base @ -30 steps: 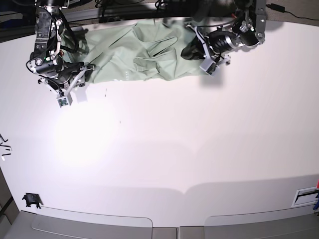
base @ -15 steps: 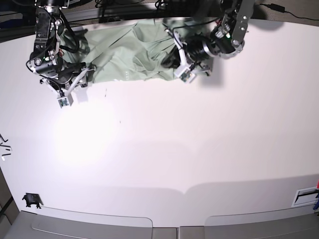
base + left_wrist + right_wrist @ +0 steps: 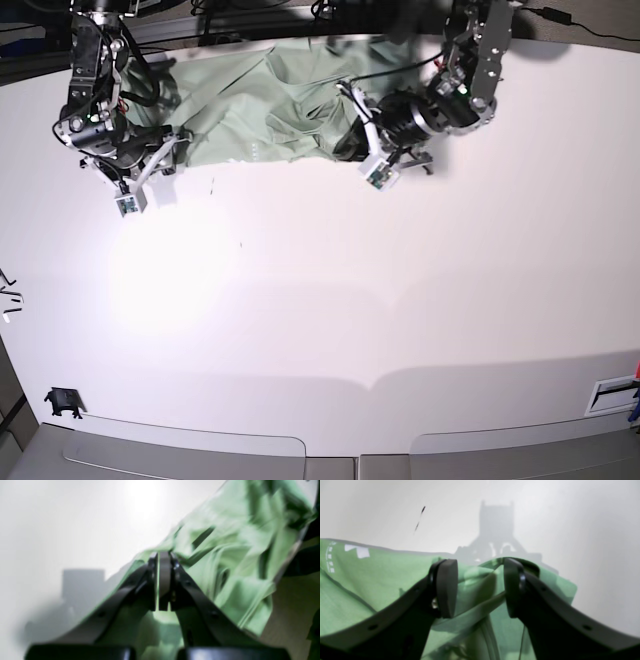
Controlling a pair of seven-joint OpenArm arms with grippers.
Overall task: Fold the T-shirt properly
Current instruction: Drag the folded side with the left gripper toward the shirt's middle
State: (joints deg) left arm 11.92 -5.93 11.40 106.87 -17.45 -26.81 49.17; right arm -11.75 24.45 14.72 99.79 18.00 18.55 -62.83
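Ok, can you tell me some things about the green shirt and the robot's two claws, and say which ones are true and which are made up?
1. The T-shirt is neatly folded into a square. False: it lies crumpled at the table's far edge.
2. The left gripper is shut. True.
3. The right gripper is shut tight. False: its jaws stand apart, with cloth between them.
4. The T-shirt is pale green. True.
5. The shirt covers the middle of the table. False: the middle is bare white.
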